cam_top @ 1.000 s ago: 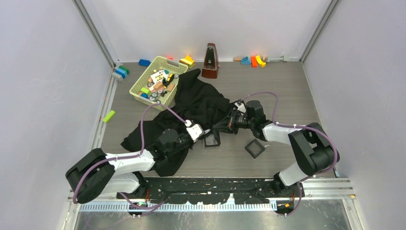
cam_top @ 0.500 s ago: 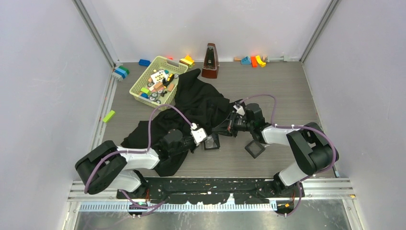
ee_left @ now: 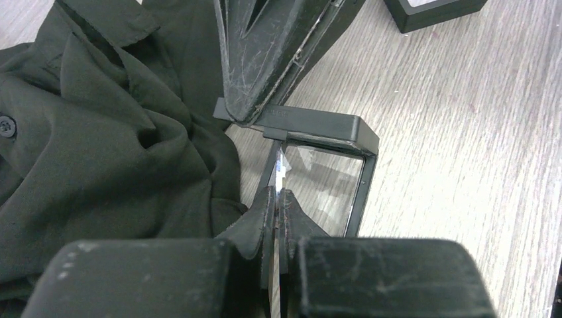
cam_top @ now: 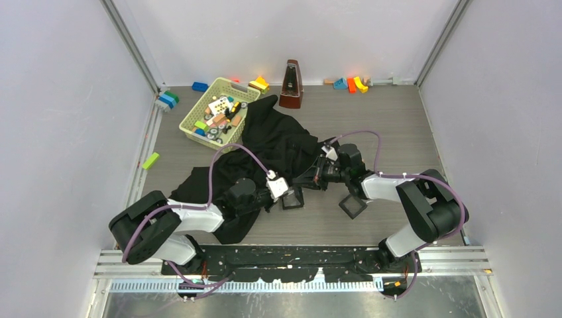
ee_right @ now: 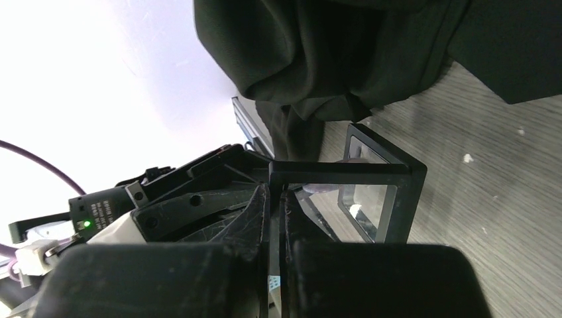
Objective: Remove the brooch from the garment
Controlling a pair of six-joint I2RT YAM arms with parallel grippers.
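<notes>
The black garment [cam_top: 272, 146] lies crumpled mid-table and also shows in the left wrist view [ee_left: 99, 152] and the right wrist view [ee_right: 331, 53]. My left gripper [cam_top: 283, 193] [ee_left: 277, 193] is shut at the clear window of a small black square tray [cam_top: 293, 197] [ee_left: 325, 126]. My right gripper [cam_top: 310, 181] [ee_right: 273, 193] is shut on an edge of that tray [ee_right: 397, 172]. A faint pinkish patch [ee_right: 319, 188] shows through the window. I cannot tell whether it is the brooch.
A second black square tray [cam_top: 352, 206] [ee_left: 431, 8] lies right of the grippers. A yellow-green basket [cam_top: 199, 127] of small parts touches the garment's far left. A brown metronome [cam_top: 290, 85] and coloured blocks [cam_top: 351, 83] stand at the back wall.
My left gripper has moved down a little at the small tray and stayed shut. My right gripper has barely moved while holding the tray's edge.
</notes>
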